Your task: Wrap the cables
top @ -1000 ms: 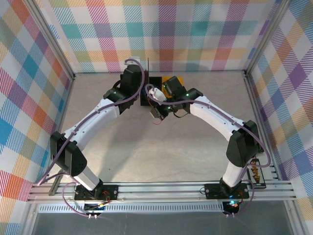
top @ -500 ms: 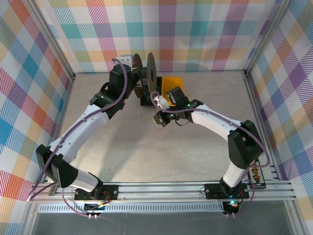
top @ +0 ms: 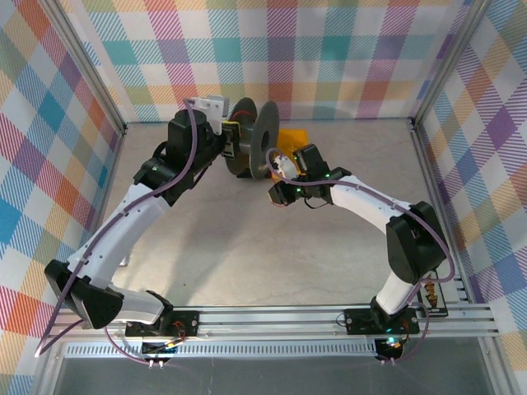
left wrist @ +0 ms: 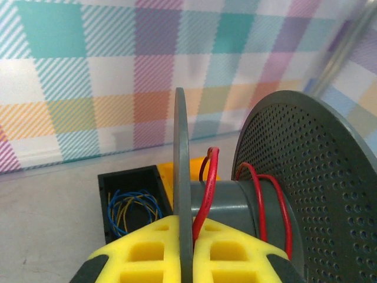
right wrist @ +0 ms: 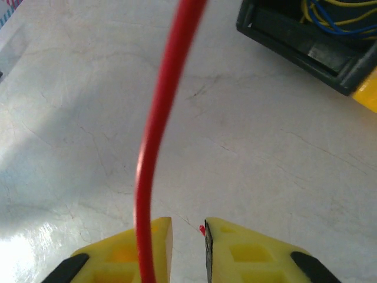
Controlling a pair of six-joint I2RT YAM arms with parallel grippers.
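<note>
A dark grey spool [top: 265,140] is held up off the table at the back, its flanges on edge. My left gripper [left wrist: 184,221] is shut on the thin flange [left wrist: 182,153], one yellow finger on each side. The red cable [left wrist: 207,183] rises beside that flange, and two loops circle the hub next to the perforated flange [left wrist: 318,177]. My right gripper [top: 276,191] hovers low over the table just right of the spool. In the right wrist view the cable [right wrist: 159,118] runs up over the left finger [right wrist: 126,250]. The right gripper [right wrist: 188,227] is open by a narrow gap.
A black box [left wrist: 126,203] holding thin blue and yellow wires sits on the table below the spool, also at the top right corner [right wrist: 306,35] of the right wrist view. A yellow block [top: 292,136] lies to the right of it. Plaid walls enclose the table [top: 247,247].
The left arm has swung left and turned the spool, so its round flanges now face the camera more. The right gripper has shifted slightly right along the table.
</note>
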